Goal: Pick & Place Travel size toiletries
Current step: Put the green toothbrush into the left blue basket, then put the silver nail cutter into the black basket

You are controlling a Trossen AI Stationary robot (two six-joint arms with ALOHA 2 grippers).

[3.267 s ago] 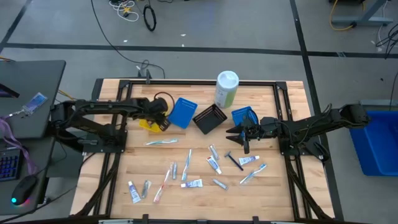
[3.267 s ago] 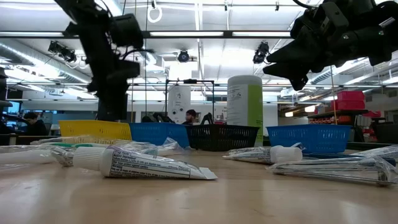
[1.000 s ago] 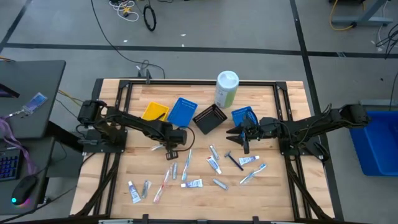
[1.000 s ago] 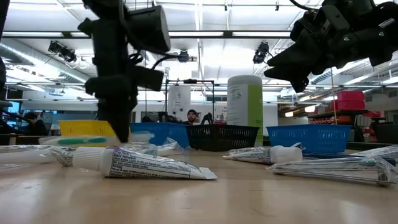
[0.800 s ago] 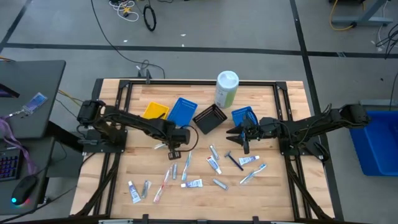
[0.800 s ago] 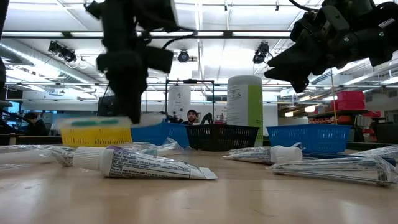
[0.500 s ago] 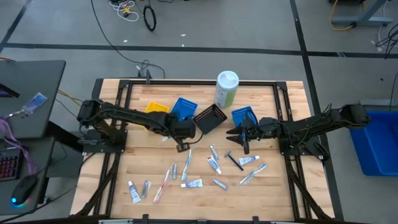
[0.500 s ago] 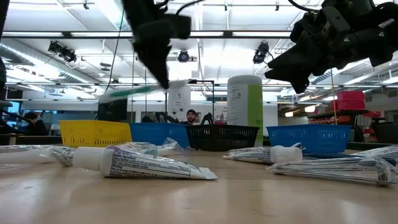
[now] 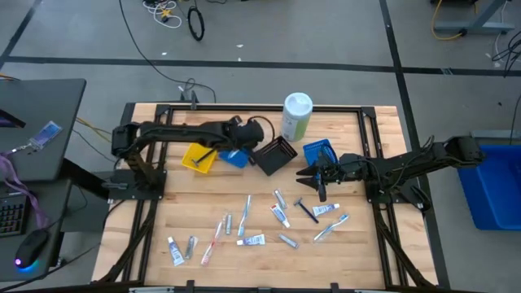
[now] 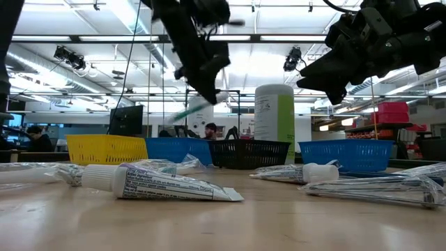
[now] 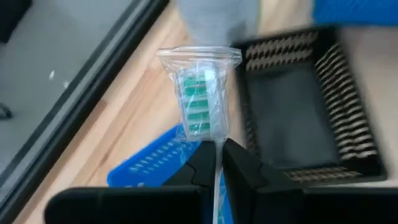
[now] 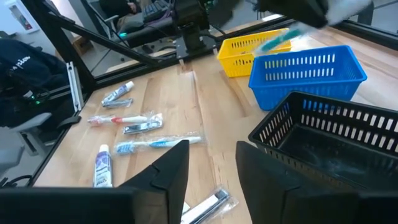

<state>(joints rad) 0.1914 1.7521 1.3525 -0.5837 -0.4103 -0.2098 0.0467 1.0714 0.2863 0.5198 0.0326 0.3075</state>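
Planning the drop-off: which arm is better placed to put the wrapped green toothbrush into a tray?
The left. Its jaws are already shut on the wrapped green toothbrush, held above the blue tray beside the black basket. The right gripper holds nothing and hovers by the other blue tray.

The pale wooden surface (image 9: 187,212) carries a yellow plastic tray (image 9: 198,158), two blue trays (image 9: 234,156) (image 9: 319,150), a black mesh basket (image 9: 274,155), a tall white-and-green canister (image 9: 296,116), and scattered wrapped travel size toiletries (image 9: 254,240).
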